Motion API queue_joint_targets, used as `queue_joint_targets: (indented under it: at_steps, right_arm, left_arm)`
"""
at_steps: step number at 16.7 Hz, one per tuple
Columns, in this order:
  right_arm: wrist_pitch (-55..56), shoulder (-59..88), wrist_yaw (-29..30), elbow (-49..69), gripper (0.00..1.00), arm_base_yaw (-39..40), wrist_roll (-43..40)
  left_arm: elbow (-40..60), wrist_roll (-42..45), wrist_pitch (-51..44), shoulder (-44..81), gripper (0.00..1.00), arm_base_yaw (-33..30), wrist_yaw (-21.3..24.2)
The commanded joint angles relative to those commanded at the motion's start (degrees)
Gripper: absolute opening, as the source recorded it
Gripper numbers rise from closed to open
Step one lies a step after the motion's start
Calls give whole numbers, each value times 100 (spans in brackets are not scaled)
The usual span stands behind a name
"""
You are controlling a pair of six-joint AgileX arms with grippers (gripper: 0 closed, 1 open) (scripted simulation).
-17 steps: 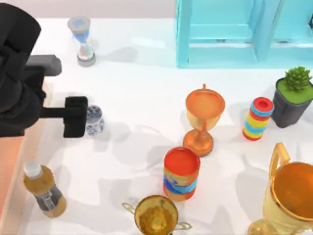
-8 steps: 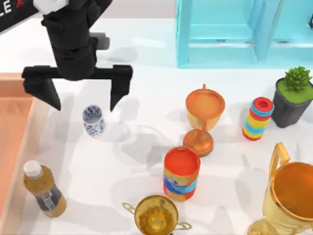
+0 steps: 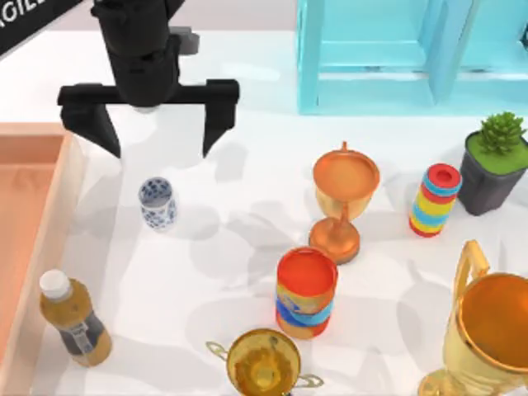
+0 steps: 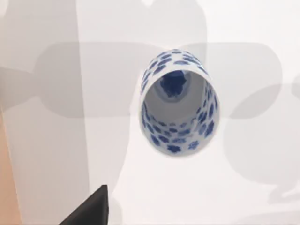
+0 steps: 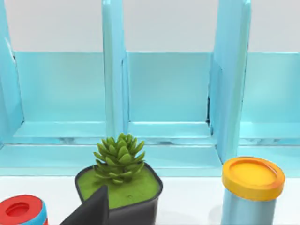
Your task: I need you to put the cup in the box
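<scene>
we held left end effector (image 3: 148,124) wide open above cup (image 3: 157,204). cup stood upright on bench (image 3: 247,239), just below fingers, near box (image 3: 33,198).

Bright, even light throughout. White surface (image 3: 247,107) carries soft overlapping grey shadows, several per object, hinting at multiple overhead lights. Broad pale shadow bands cross left wrist view. No glare, blur, or edge distortion anywhere.
</scene>
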Motion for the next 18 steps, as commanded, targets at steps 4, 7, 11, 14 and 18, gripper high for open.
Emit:
queue_joint_targets:
  at_steps: [4, 7, 11, 14, 18]
  right_arm:
    - [0, 0, 0, 0, 100, 0, 0]
    - [0, 0, 0, 0, 100, 0, 0]
    - [0, 0, 0, 0, 100, 0, 0]
    - [0, 0, 0, 0, 100, 0, 0]
    - [0, 0, 0, 0, 100, 0, 0]
  left_arm:
    - [-30, 8, 26, -19, 100, 29, 3]
    - [-414, 22, 423, 40, 100, 19, 1]
    - [-1323, 21, 1588, 198, 100, 18, 2]
    - [-1774, 19, 2072, 292, 100, 15, 3]
    - [-1810, 18, 2113, 303, 100, 14, 3]
